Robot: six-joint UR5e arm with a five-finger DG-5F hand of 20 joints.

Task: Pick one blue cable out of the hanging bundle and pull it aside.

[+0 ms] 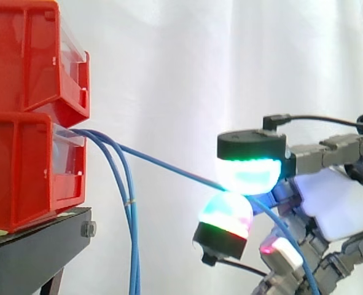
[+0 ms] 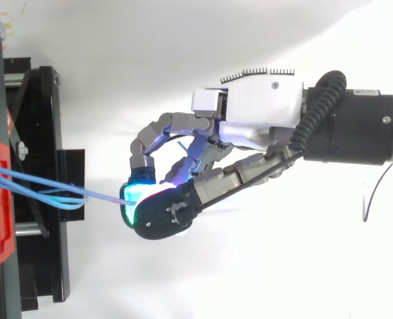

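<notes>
Side view: the hand point(image 1: 344, 212) comes in from the right with two glowing fingertips point(image 1: 249, 173) pressed together, one above and one below, clamped on a single blue cable point(image 1: 163, 163). From the pinch the cable runs up and to the left in a nearly straight line to the mouth of the lower red bin point(image 1: 27, 172). Behind the pinch its free part sags down and to the right, in front of the hand. The rest of the bundle point(image 1: 132, 246) hangs straight down just beside the bin's front, well apart from the hand. The bin stands on a black stand point(image 1: 34, 252), before a white curtain point(image 1: 187, 67).

From above, the hand point(image 2: 256, 109) curls toward the stand and the cable point(image 2: 103, 197) meets its fingertips at their left edge. The other strands loop close to the stand.

The cable looks thin, light and flexible, with a smooth jacket that could slip through the rounded fingertips. It has some stiffness of its own, so it will not just follow a pull along its length. The present hold, partway along and clear of the bundle, seems a sound place. A hard tug could probably strain the cable where it leaves the bin.
</notes>
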